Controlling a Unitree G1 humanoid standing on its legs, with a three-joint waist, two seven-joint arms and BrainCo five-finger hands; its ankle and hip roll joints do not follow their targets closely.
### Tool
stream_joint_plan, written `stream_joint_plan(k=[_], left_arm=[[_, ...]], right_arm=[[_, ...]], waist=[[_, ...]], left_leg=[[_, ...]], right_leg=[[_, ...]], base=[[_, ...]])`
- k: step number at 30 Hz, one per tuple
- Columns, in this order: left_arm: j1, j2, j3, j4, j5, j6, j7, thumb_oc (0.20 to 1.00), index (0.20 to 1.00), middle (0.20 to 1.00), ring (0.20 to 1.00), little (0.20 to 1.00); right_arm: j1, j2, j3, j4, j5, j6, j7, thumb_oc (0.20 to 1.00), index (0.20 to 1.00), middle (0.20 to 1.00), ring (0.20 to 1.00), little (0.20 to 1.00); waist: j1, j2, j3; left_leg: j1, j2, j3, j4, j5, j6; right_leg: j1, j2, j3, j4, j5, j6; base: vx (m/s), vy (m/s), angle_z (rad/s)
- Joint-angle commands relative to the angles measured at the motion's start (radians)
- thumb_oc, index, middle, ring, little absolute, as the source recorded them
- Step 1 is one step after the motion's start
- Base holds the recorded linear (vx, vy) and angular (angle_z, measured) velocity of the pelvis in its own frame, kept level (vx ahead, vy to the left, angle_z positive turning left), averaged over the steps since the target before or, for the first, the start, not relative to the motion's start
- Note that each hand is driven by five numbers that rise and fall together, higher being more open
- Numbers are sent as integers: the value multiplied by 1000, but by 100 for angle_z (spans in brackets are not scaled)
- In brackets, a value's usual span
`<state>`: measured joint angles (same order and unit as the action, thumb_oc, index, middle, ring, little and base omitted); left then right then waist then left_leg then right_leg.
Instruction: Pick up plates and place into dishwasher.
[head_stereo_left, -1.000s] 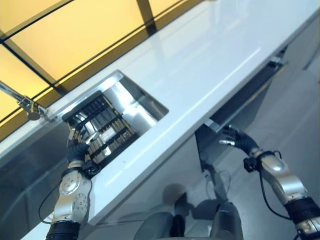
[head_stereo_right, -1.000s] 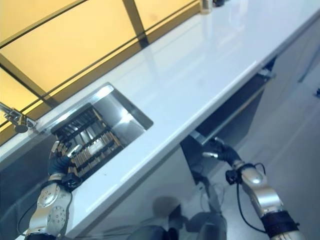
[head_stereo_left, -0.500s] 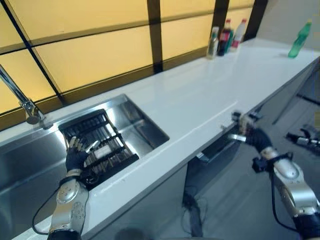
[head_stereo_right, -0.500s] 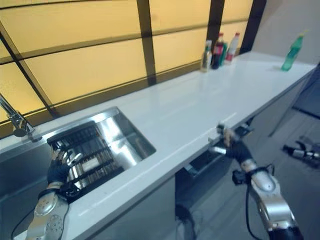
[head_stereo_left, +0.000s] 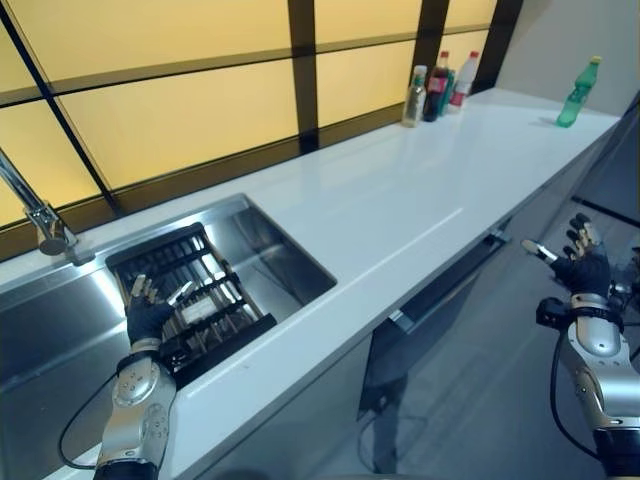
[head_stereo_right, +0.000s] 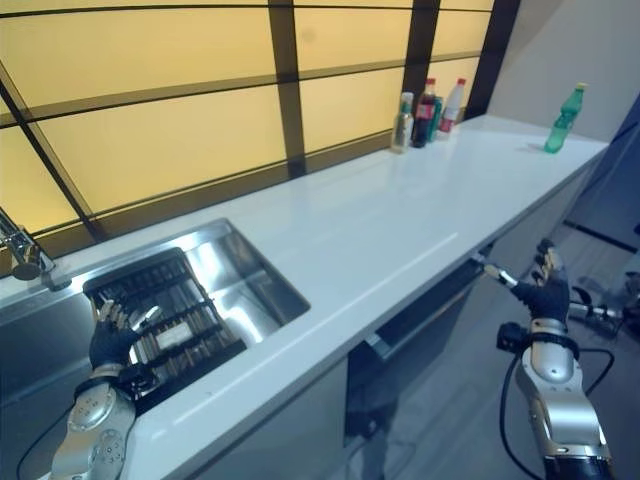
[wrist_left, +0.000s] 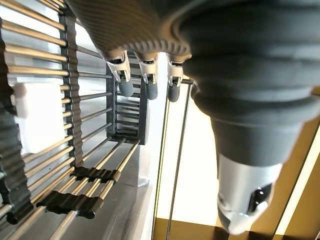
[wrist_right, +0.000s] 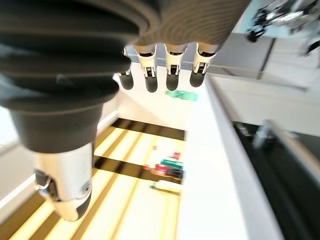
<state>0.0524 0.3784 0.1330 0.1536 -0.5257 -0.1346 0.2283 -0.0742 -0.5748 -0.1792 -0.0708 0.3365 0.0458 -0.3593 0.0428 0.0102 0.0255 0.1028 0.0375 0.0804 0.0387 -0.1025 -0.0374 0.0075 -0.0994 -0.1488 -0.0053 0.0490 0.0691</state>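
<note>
Left hand (head_stereo_left: 148, 318): fingers straight and spread, holding nothing, poised over the rack (head_stereo_left: 190, 290) that lies in the sink (head_stereo_left: 280, 260).
Right hand (head_stereo_left: 583, 268): fingers straight and relaxed, empty, raised in the air off the counter's front edge, apart from the dishwasher door (head_stereo_left: 440, 300).
Dishwasher door: tipped partly open beneath the white countertop (head_stereo_left: 400, 190); its interior is too dark to read.
Plates: none can be made out on the rack, the countertop or in either hand; a small pale block (wrist_left: 32, 117) rests on the rack's bars.
Task stage: undecided; the scene fits plates already loaded behind the door, or plates lying somewhere outside these views.
Background: bottles (head_stereo_left: 435, 85) by the window and a green bottle (head_stereo_left: 577, 92) at the far end.
</note>
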Motion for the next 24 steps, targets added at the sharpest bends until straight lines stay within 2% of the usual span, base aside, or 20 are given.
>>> stream_joint_plan(k=[1,5,10,18,24], left_arm=[[-60,29,-45,-38,-13,-9,18,1000,1000,1000,1000,1000],[-87,14,-85,-82,-16,29,10,1000,1000,1000,1000,1000],[-102,20,-114,-118,-15,69,25,1000,1000,1000,1000,1000],[-87,18,-117,-147,-52,97,-8,1000,1000,1000,1000,1000],[-65,13,-127,-163,-52,95,-52,1000,1000,1000,1000,1000]], right_arm=[[-205,-3,54,-71,-53,-90,25,1000,1000,1000,1000,1000],[-285,-4,156,-83,-73,-105,107,1000,1000,1000,1000,1000],[-359,-1,245,-91,-82,-124,132,1000,1000,1000,1000,1000],[-398,46,387,-83,-80,-92,218,1000,1000,1000,1000,1000],[-379,115,479,1,-13,-86,238,1000,1000,1000,1000,1000]], waist=[[26,-60,8],[59,-73,6],[98,-89,9],[157,-101,17],[199,-104,22]], left_leg=[[-43,-64,-3,55,-48,54],[-42,-54,-16,43,-37,44],[-38,-40,-39,23,-18,30],[-48,-29,-96,6,12,11],[-58,-27,-134,1,30,6]], right_leg=[[45,-8,-10,-7,-55,15],[61,-15,-49,-14,-58,14],[83,-17,-98,-21,-65,8],[107,-17,-150,-25,-79,0],[125,-17,-188,-21,-92,-7]], base=[[0,0,0],[2,-41,14],[23,-51,20],[36,-33,25],[25,-38,28]])
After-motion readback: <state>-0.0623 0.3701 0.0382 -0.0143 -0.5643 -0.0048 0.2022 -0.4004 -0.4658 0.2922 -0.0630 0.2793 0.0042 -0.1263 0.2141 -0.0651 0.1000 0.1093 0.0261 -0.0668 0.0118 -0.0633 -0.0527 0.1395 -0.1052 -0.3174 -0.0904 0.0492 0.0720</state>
